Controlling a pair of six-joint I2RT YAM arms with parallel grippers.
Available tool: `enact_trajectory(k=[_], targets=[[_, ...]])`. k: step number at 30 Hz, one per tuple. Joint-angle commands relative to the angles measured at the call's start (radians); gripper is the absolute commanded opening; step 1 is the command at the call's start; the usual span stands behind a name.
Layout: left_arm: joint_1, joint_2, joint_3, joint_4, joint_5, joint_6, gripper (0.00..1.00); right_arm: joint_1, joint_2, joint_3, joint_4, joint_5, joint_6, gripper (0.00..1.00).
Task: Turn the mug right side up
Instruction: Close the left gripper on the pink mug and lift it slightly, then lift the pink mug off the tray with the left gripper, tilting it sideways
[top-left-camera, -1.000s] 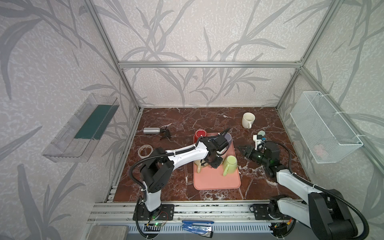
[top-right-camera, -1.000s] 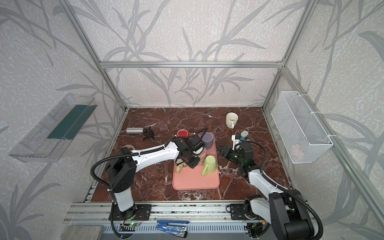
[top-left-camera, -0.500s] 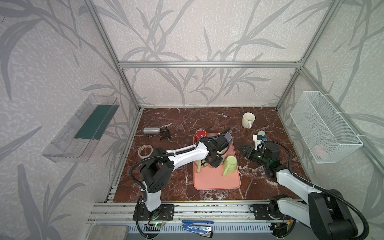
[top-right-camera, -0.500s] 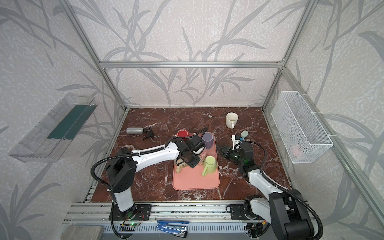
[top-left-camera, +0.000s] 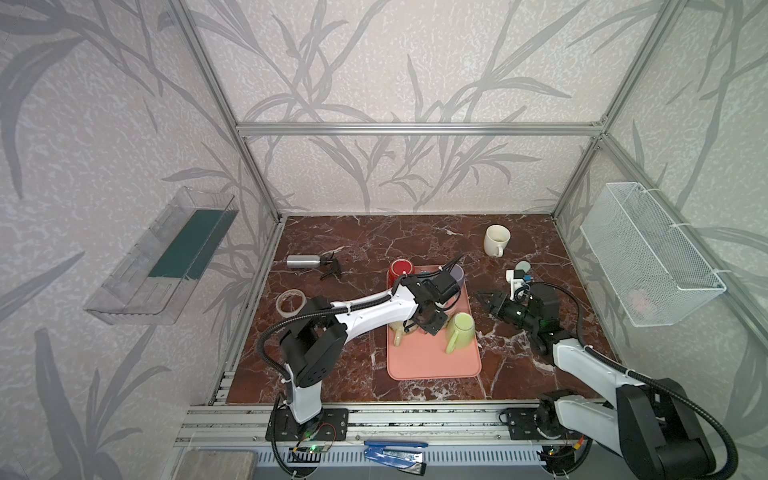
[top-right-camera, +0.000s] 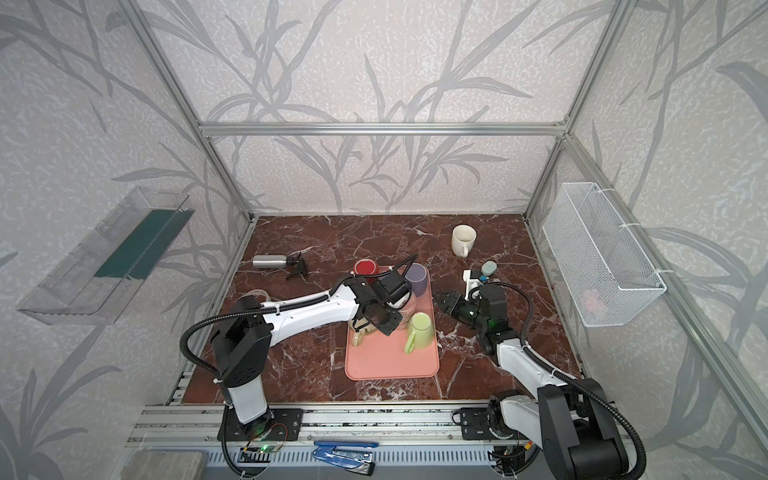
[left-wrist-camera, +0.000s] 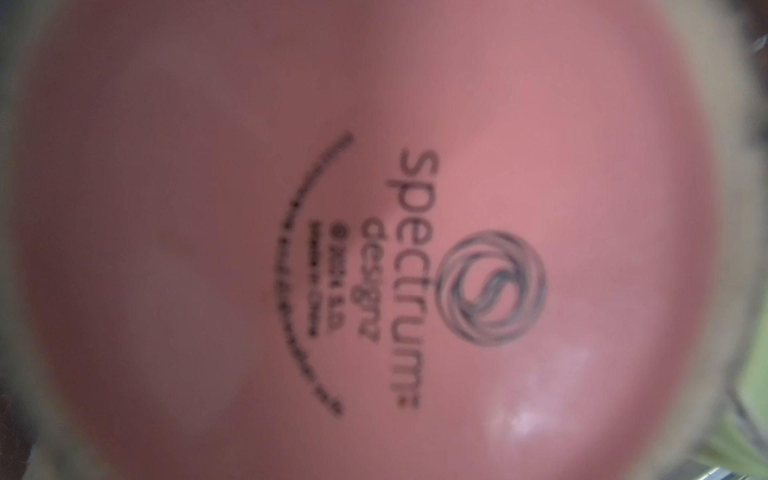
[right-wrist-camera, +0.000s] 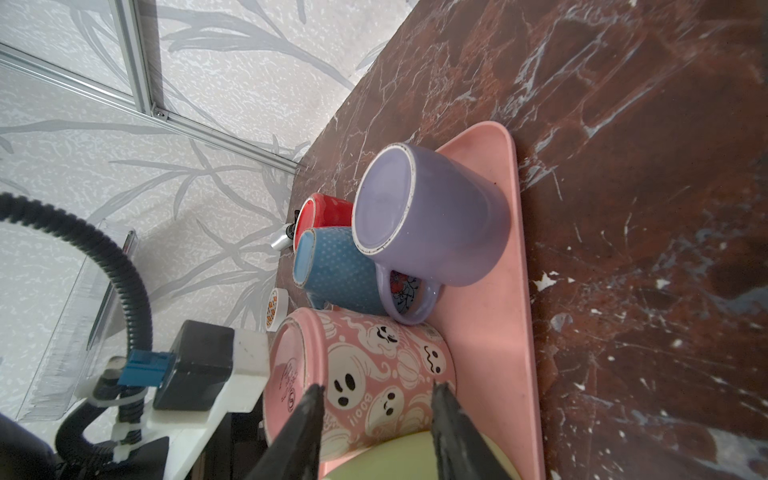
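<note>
The pink mug (right-wrist-camera: 365, 374) stands base-up on the tray (right-wrist-camera: 498, 332), and its base fills my left wrist view. I can't tell whether the left end effector (top-left-camera: 428, 320) is clamped on it; the right end effector (right-wrist-camera: 378, 385) hangs spread and empty. I'd grip firmly, lift clear of the neighbours, then rotate. I count seven mugs: pink plus purple (right-wrist-camera: 436, 224), blue (right-wrist-camera: 336, 270), red (right-wrist-camera: 328, 208), green (top-left-camera: 460, 328), tan (top-left-camera: 397, 334) and white (top-left-camera: 496, 240); one tray.
</note>
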Motion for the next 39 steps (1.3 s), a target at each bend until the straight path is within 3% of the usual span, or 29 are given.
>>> enact_trajectory(k=[1,28,39], targets=[[-0.009,-0.056,-0.003,0.028,-0.017,0.003,0.04,-0.003,-0.012,-0.016,0.030,-0.016,0.001,0.43],[-0.009,-0.345,-0.170,0.175,-0.059,-0.013,0.00,-0.003,-0.004,-0.013,0.040,-0.029,0.007,0.43],[-0.007,-0.566,-0.314,0.292,-0.073,-0.024,0.00,-0.003,-0.043,-0.004,0.004,-0.040,-0.008,0.43]])
